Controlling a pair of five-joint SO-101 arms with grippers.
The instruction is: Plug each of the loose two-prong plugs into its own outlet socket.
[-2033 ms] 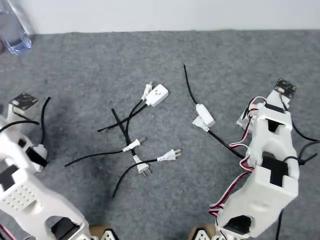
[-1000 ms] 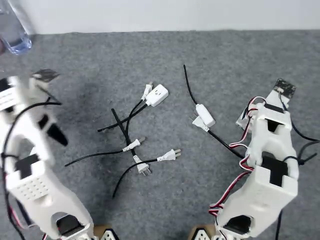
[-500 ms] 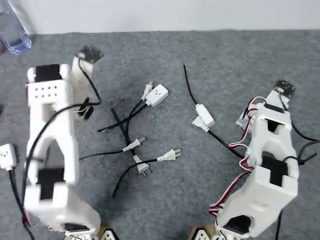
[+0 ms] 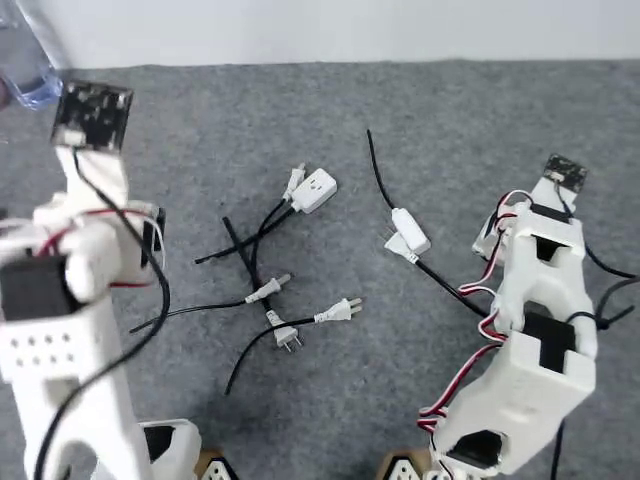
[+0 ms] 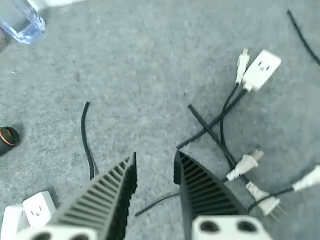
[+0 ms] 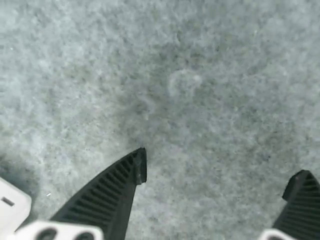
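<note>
Status: left gripper (image 5: 155,161) narrowly parted, empty, above cables (image 5: 207,123). Right gripper (image 6: 220,167) wide apart, empty. Advice: pinch nearest plug (image 5: 243,164) across its body, prongs free toward outlet socket (image 5: 263,69).

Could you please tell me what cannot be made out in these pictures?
- High view: whether the small white two-prong plug is seated in the white socket block; too small.
- Left wrist view: white square outlet, cut off by the picture's edge.
- Right wrist view: white corner object, cut off; unidentifiable.
</note>
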